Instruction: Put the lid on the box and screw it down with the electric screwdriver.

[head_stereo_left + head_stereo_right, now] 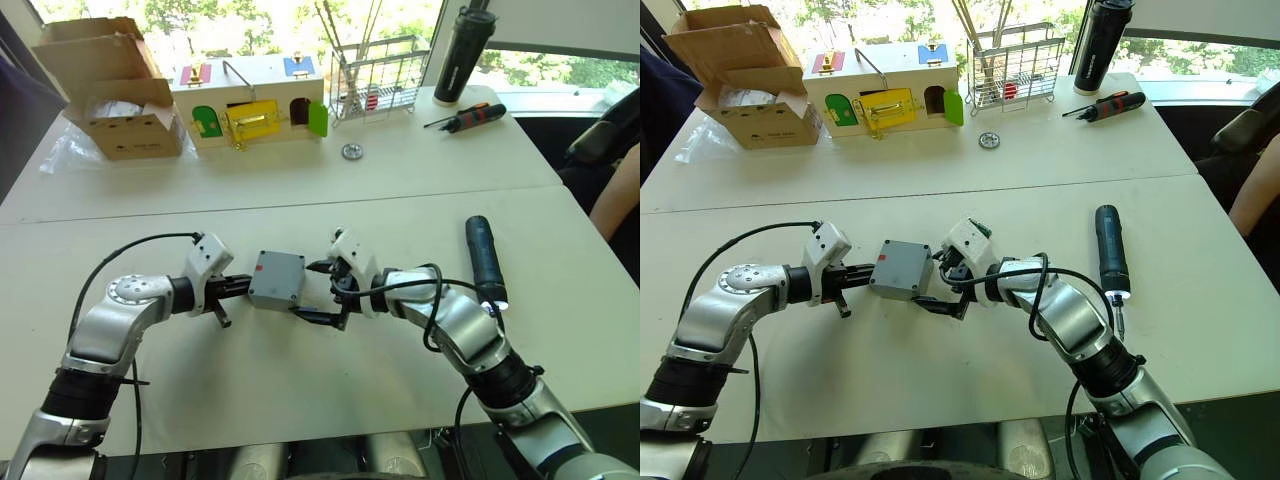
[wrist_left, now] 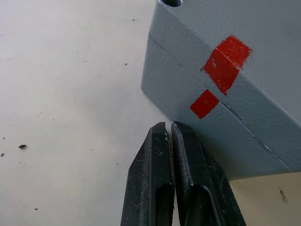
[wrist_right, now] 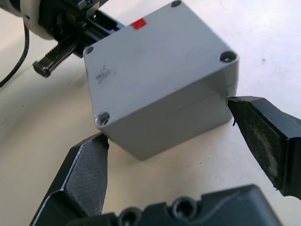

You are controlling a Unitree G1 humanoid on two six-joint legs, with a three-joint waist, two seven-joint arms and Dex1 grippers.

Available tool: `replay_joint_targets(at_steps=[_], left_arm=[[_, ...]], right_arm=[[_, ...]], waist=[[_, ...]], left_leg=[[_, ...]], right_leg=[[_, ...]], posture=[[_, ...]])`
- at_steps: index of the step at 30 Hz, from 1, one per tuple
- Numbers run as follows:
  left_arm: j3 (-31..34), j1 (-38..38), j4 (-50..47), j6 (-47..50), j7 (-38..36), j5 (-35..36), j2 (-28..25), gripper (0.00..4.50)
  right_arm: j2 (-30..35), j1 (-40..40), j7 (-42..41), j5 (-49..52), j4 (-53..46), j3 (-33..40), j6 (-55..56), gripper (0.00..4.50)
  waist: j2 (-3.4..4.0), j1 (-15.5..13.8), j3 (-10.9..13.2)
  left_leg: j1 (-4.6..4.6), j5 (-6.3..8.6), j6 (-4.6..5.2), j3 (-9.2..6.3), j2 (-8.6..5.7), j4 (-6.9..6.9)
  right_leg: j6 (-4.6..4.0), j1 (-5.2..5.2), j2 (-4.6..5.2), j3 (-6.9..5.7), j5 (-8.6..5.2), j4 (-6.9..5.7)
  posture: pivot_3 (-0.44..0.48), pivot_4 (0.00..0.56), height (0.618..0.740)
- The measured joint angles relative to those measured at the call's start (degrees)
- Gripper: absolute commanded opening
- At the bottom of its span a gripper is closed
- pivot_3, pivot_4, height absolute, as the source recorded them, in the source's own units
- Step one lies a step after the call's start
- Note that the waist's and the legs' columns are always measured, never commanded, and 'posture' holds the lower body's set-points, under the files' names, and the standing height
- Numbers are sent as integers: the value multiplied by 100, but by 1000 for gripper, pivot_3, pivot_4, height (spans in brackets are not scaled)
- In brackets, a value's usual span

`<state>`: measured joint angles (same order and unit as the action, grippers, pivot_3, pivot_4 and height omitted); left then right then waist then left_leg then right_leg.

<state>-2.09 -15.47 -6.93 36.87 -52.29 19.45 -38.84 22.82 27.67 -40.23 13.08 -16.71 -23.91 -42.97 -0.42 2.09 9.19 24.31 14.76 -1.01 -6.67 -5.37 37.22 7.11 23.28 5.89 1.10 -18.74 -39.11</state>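
Note:
The grey box [image 1: 277, 280] sits on the white table between my two grippers. The lid [image 3: 155, 70] lies on top of it, with a seam running round the walls and a red mark [image 2: 225, 63] across that seam. My left gripper [image 1: 240, 287] is shut and holds nothing, its tips [image 2: 162, 134] right at the box's left wall. My right gripper [image 1: 315, 293] is open, one finger [image 3: 87, 169] on each side of the box's right corner. The electric screwdriver [image 1: 485, 260] lies flat on the table to the right of my right arm.
At the back stand a cardboard carton [image 1: 115, 90], a wooden box with coloured doors [image 1: 250, 110], a wire rack [image 1: 375, 80] and a black bottle [image 1: 463, 50]. A red-and-black hand screwdriver [image 1: 470, 117] and a small metal disc [image 1: 351, 151] lie nearby. A person's arm [image 1: 615, 200] is at the right edge.

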Motion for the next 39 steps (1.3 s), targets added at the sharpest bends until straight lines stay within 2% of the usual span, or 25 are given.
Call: replay_joint_targets(at_steps=[7, 10, 12, 15, 18, 22, 25, 30, 38, 39], left_arm=[[8, -34, -23, 36, -71, 54, -73, 139], [47, -66, -27, 39, -194, 115, -271, 139], [138, -94, -33, 93, -305, 200, -480, 139], [454, -180, -158, 319, -579, 490, -923, 139], [685, -350, -629, 607, -845, 926, -1165, 139], [696, -411, -1456, 972, -1038, 1448, -1313, 139], [565, -512, -1817, 1134, -1115, 1631, -1428, 139], [372, -719, -2073, 1183, -1076, 1702, -1459, 139], [-286, -644, -2347, 979, -887, 1281, -1598, 139], [-303, -620, -2349, 977, -869, 1263, -1597, 139]], right_arm=[[-38, 4, 35, -47, 50, 17, 94, 4479], [84, -68, -15, 28, -144, 185, 67, 4479], [328, -196, -114, 205, -509, 472, -24, 4479], [880, -624, -304, 662, -1293, 1275, -218, 4479], [972, -996, -255, 987, -1765, 2001, -235, 4479], [1245, -1588, -114, 1064, -1920, 2387, -240, 4479], [1396, -1899, -85, 1047, -1788, 2401, -287, 4479], [1422, -1933, -52, 1018, -1711, 2156, -240, 4479], [1243, -1875, 18, 595, -990, 1665, 455, 4479], [1237, -1875, 17, 564, -949, 1627, 517, 4257]], waist=[[0, 12, 0], [0, 10, 0], [0, 3, 0], [0, -21, 0], [0, -43, 0], [0, -101, 0], [0, -121, 0], [0, -121, 0], [0, -137, 0], [-1, -132, 0]], left_leg=[[0, 0, 0, 0, 0, 0], [0, 0, 0, 0, 0, -1], [1, 0, 0, -1, 0, -1], [2, 1, 1, -3, -1, -1], [1, 1, 1, -1, 2, 0], [-1, 1, 1, 3, 3, -1], [-1, 0, 1, 10, 4, 3], [-3, 0, 0, 11, 10, 5], [-3, 0, 0, 14, 7, 3], [-3, 0, 0, 14, 7, 3]], right_leg=[[0, 0, 0, 0, 0, 0], [0, 1, 0, 0, 0, 0], [0, 1, 1, 0, 0, 0], [0, -1, 1, 1, 0, 3], [0, -4, 2, 5, 0, 4], [0, -5, 1, 14, 0, 4], [0, -6, 0, 17, 0, 4], [0, -7, -4, 16, 0, 4], [0, -8, -7, 15, 0, 7], [0, -8, -8, 15, 0, 7]], posture=[[0, 150, 740], [0, 150, 740], [0, 150, 740], [0, 150, 740], [0, 150, 740], [0, 150, 740], [0, 150, 740], [0, 150, 740], [0, 150, 740], [0, 150, 740]])
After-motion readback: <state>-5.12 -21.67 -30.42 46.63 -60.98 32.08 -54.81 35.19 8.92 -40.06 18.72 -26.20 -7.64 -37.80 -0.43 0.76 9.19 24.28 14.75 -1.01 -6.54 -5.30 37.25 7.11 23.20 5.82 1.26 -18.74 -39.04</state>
